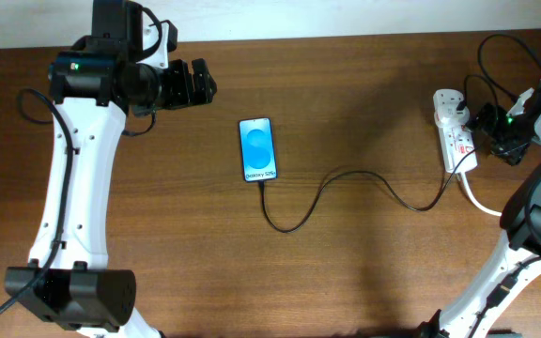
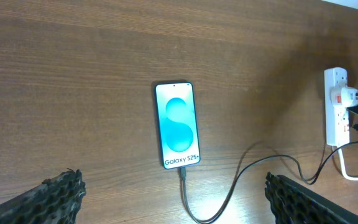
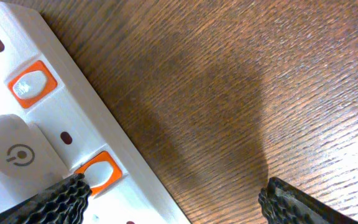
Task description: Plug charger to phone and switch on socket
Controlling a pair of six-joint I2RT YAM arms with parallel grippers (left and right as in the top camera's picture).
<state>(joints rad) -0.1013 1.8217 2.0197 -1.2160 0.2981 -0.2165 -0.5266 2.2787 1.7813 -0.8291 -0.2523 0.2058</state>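
Charger (image 1: 346,172) already sits in the Galaxy phone (image 1: 258,148), left claw (image 2: 173,179) open & idle, right claw (image 3: 173,185) open over the power strip (image 1: 454,131), switch (image 3: 101,171) prob. still to press.

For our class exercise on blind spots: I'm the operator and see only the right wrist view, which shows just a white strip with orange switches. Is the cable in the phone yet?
Observer: It looks so. The charger meets the phone at its bottom edge, apparently plugged in.
Operator: Is the phone's screen lit?
Observer: Yes, it is bright blue, with black text near the bottom.
Operator: Where is the left gripper?
Observer: The left gripper is open and empty, off to the phone's side and touching nothing.
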